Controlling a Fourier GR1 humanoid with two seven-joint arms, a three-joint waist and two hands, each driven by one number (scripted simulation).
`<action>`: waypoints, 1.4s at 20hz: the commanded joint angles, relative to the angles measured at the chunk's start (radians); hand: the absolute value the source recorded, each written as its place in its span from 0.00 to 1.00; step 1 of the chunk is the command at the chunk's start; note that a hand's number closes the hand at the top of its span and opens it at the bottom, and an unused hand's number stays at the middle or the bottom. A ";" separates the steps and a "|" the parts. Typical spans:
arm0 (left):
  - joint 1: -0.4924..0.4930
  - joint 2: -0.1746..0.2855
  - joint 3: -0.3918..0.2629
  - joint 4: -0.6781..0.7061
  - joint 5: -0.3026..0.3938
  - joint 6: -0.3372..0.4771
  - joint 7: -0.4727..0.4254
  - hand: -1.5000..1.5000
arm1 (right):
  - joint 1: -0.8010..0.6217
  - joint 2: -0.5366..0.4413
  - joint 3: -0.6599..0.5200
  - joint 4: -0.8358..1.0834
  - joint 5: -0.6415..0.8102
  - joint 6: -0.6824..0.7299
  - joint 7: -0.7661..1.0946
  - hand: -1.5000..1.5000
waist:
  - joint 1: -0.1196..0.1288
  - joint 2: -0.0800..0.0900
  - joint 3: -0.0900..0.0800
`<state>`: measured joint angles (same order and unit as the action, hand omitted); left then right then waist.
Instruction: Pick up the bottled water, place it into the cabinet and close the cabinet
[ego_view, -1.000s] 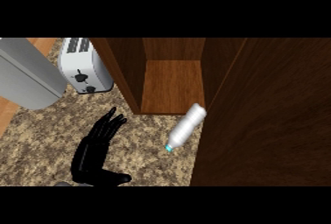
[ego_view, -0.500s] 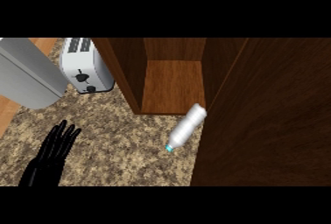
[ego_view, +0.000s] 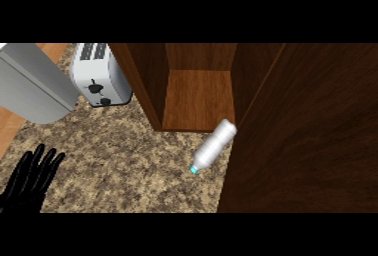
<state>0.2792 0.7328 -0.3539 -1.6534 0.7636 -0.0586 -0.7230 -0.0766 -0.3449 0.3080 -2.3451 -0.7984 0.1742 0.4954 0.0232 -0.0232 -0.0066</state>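
Bottle (ego_view: 213, 145) lies on desk (ego_view: 125, 150), cap toward 7 o'clock, prob. light, smooth, apt to roll, so grip mid-body; left hand (ego_view: 29, 181) at 8 o'clock, fingers straight, holding nothing.

A white two-slot toaster (ego_view: 100, 82) with two dark knobs is seen on a speckled brown granite counter (ego_view: 125, 170), with a plain grey box (ego_view: 33, 82) set just beside it.

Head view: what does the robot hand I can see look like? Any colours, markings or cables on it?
Only the left robot hand shows, at the lower left edge. It is black all over and slightly glossy, with long slim fingers and a thumb. No markings, cables or sleeve are visible on it, and no forearm shows in this view.
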 joint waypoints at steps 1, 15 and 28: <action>0.035 0.049 0.045 -0.038 0.038 -0.023 0.012 0.00 | -0.111 0.011 0.114 -0.138 0.249 -0.113 0.056 1.00 | -0.002 -0.003 -0.002; 0.084 0.140 0.131 -0.176 0.106 -0.042 0.087 0.00 | -0.658 0.342 0.485 0.393 0.518 -0.688 0.032 1.00 | 0.034 0.017 0.002; 0.228 0.189 0.262 -0.280 0.141 -0.100 0.111 0.00 | -0.936 0.345 0.354 0.758 0.058 -0.430 -0.074 1.00 | 0.037 0.029 0.006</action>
<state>0.4640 0.9078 -0.1231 -1.9134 0.9007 -0.1375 -0.6153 -0.9578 -0.0040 0.6976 -1.6863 -0.6309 -0.3974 0.4253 0.0549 0.0029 0.0002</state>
